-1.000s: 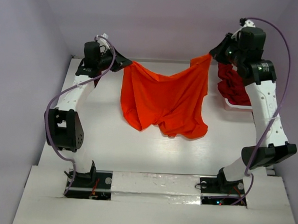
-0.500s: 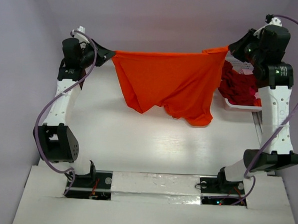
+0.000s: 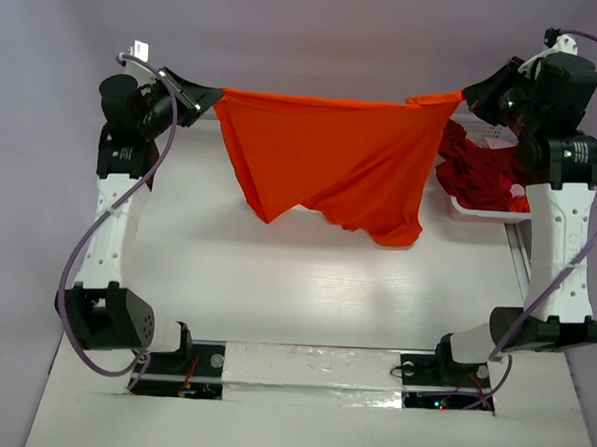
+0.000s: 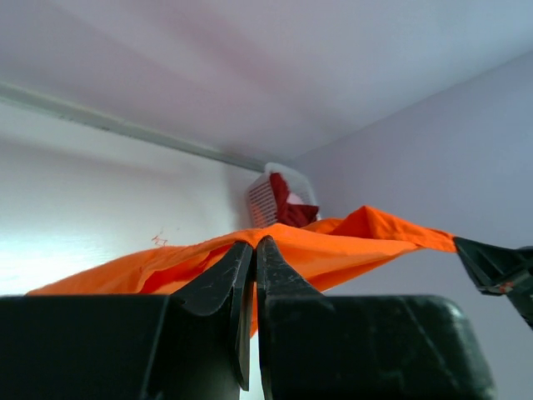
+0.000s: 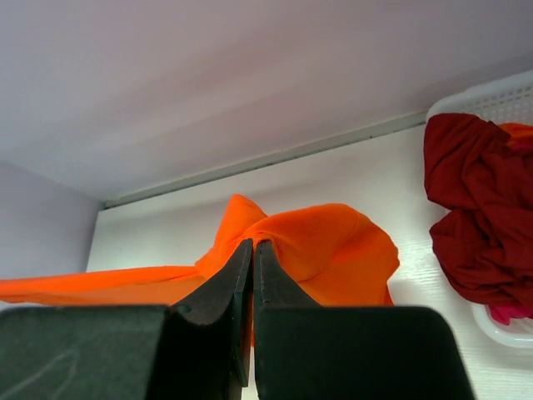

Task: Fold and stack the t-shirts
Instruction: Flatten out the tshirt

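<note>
The orange t-shirt (image 3: 332, 160) hangs in the air over the far part of the table (image 3: 305, 284), toward 12 o'clock, its top edge pulled into a nearly straight line between the two arms. The left gripper (image 3: 200, 96), up at about 10 o'clock, has its jaws pressed together on one corner of the cloth, and the right gripper (image 3: 468, 92), at about 2 o'clock, pinches the opposite corner the same way; both wrist views show only a thin fold caught between the tips. A dark red shirt (image 3: 476, 173) lies heaped in the white basket (image 3: 479, 210) at 3 o'clock, just beside the hanging cloth. The main risk looks like slipping: so little fabric is held that any further spreading of the arms could drag a corner free and drop that side. The bottom edge hangs uneven, deeper toward 4 o'clock, so lowering it as it is would likely leave creases, and that low corner could catch the basket rim
</note>
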Motion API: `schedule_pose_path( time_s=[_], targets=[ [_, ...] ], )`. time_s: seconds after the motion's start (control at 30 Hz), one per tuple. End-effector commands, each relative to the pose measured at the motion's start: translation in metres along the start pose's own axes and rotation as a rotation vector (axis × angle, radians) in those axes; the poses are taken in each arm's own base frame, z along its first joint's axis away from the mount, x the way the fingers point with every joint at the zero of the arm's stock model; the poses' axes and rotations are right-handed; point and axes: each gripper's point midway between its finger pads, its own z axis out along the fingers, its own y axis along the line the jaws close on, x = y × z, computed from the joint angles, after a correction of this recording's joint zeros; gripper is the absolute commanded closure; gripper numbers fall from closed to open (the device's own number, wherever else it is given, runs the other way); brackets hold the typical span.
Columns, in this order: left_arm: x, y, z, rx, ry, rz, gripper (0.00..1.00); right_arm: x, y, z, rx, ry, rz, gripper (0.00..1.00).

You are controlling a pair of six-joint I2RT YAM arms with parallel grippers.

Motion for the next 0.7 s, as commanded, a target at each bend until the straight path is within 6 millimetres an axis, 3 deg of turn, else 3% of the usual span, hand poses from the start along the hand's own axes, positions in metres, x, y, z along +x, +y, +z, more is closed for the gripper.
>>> schedule_pose_path(
  time_s=[0.0, 0.23, 0.27, 0.37, 0.4, 0.5, 0.53, 0.6, 0.63, 0.67],
  targets=[
    [-0.022, -0.063, -0.033, 0.157, -0.098, 0.067, 1.0, -0.038, 0.025, -0.037, -0.097, -0.132, 0.004, 1.0],
    [-0.019, -0.079, -0.067, 0.173, -0.144, 0.101, 1.0, -0.036, 0.027, -0.074, -0.118, -0.159, -0.01, 1.0],
    [-0.017, -0.085, -0.076, 0.183, -0.158, 0.114, 1.0, -0.04, 0.03, -0.09, -0.126, -0.189, -0.016, 1.0],
    [-0.018, -0.102, -0.096, 0.205, -0.204, 0.149, 1.0, -0.037, 0.027, -0.104, -0.125, -0.209, -0.02, 1.0],
    [-0.019, -0.107, -0.102, 0.207, -0.22, 0.17, 1.0, -0.04, 0.03, -0.121, -0.139, -0.237, -0.021, 1.0],
    [-0.018, -0.12, -0.122, 0.21, -0.258, 0.208, 1.0, -0.037, 0.028, -0.141, -0.138, -0.266, -0.011, 1.0],
    [-0.017, -0.121, -0.127, 0.209, -0.268, 0.227, 1.0, -0.039, 0.029, -0.161, -0.146, -0.297, -0.013, 1.0],
    [-0.014, -0.128, -0.143, 0.204, -0.298, 0.244, 1.0, -0.031, 0.024, -0.171, -0.139, -0.303, -0.013, 1.0],
    [-0.012, -0.132, -0.148, 0.203, -0.308, 0.265, 1.0, -0.031, 0.026, -0.194, -0.159, -0.343, -0.014, 1.0],
    [-0.014, -0.145, -0.163, 0.222, -0.345, 0.294, 1.0, -0.022, 0.022, -0.195, -0.157, -0.331, -0.003, 1.0]
  ],
)
